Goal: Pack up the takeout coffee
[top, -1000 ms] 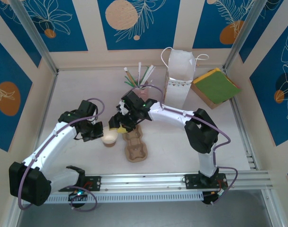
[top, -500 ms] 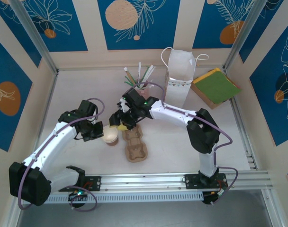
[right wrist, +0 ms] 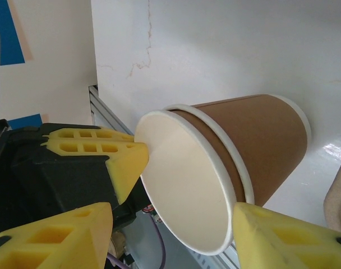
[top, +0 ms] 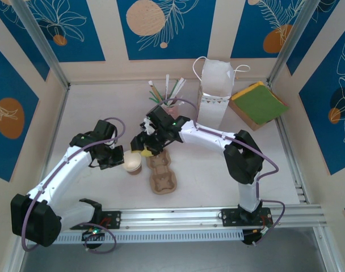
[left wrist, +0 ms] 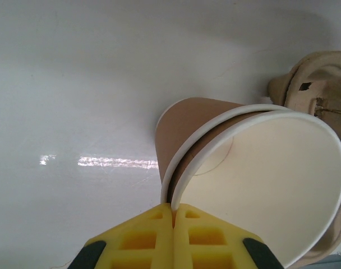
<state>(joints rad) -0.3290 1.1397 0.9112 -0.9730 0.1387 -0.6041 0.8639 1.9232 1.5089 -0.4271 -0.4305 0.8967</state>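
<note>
Left hand [left wrist: 172, 208] clamped on rim of nested lidless paper cups [left wrist: 260, 185], tilted over tabletop [left wrist: 75, 84], beside pulp cup tray [top: 164, 181]. Right hand [right wrist: 167, 216] apart, just short of cups. Takeout coffee's spot: cannot tell.

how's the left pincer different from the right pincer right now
The left pincer is shut, pinching the rim of the nested paper cups; the right pincer stands open, just short of those cups. Seen from above, the left pincer reaches in from the left, the right pincer from the right. Both have yellow pads.
</note>
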